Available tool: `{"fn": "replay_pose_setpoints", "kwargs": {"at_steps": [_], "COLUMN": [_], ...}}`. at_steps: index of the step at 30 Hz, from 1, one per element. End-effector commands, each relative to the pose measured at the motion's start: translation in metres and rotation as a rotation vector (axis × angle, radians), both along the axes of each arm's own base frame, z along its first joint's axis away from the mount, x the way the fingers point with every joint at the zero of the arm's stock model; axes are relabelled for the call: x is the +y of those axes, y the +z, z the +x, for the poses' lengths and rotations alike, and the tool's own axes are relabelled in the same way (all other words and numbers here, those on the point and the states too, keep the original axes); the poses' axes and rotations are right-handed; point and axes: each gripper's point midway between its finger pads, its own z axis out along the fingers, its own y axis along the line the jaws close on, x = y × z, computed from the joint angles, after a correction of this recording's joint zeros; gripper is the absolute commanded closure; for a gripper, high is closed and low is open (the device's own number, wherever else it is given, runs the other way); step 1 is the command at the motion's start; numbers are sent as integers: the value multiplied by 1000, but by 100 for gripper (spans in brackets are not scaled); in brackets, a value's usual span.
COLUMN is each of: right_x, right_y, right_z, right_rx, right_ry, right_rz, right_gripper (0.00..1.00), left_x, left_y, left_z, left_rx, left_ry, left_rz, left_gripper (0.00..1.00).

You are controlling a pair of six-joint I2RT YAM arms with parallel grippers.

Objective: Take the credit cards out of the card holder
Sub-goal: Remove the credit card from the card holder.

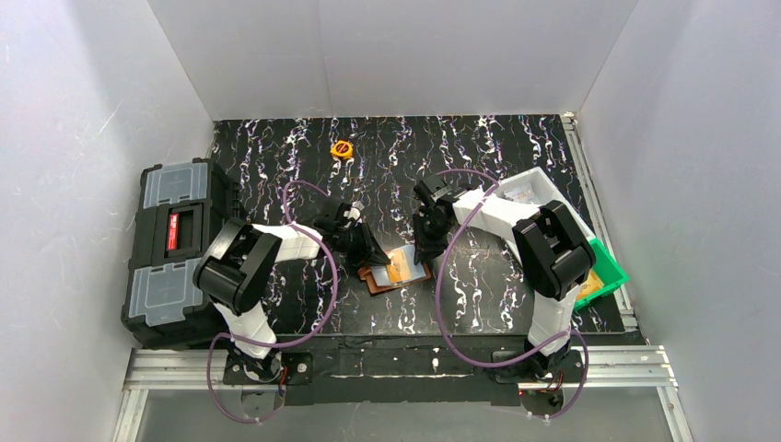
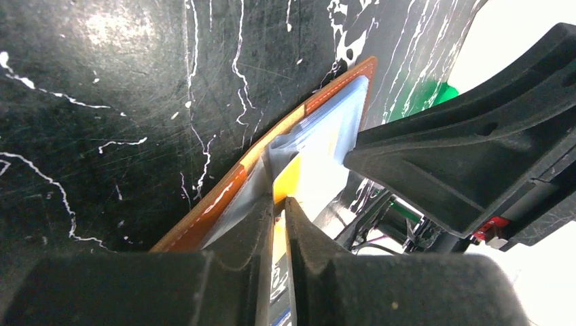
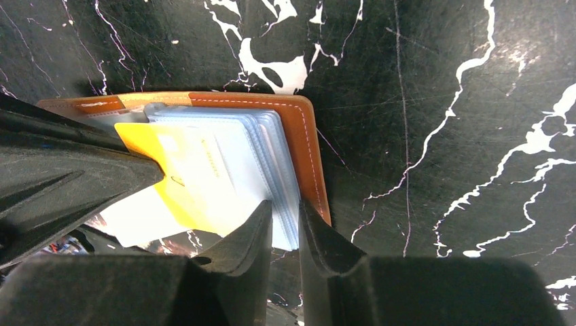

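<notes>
Card holder pinched by right hand; left hand grips one yellow card.

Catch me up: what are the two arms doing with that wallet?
The card holder lies open mid-table. The right gripper pinches the edge of its clear pockets, apparently to steady it. The left gripper is closed on a yellow card that looks partly out of a pocket, tilted across the stack.

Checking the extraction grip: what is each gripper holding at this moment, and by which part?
The left gripper pinches the yellow card by its exposed edge. The right gripper clamps the card holder by the free edge of its clear pockets.
</notes>
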Motion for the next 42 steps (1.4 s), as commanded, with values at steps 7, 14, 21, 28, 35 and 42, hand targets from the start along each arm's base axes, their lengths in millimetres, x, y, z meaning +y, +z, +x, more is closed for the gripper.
{"fn": "replay_pose_setpoints", "kwargs": {"at_steps": [7,14,21,28,35,42], "right_x": [-16,-17,-15,-6,6,6], "right_y": [-32,-36,-35,-7,57,124], "right_z": [-9,-10,-9,6,29,37], "right_rx": [33,42,41,-17,-127,-224], "right_ry": [-6,-13,-17,-13,-21,-62], "right_rz": [-86,-92,-83,-46,33,254], "right_gripper": [76,78,79,70,49,33], "left_x": [23,47,56,50,39,25], "left_y": [4,14,30,57,81,127], "left_z": [-3,-5,-1,8,18,28], "left_rx": [0,1,-32,-76,-110,-169], "left_ry": [21,30,33,14,4,-9], "left_rz": [77,127,126,90,16,-146], "left_gripper": [100,100,100,100,100,100]}}
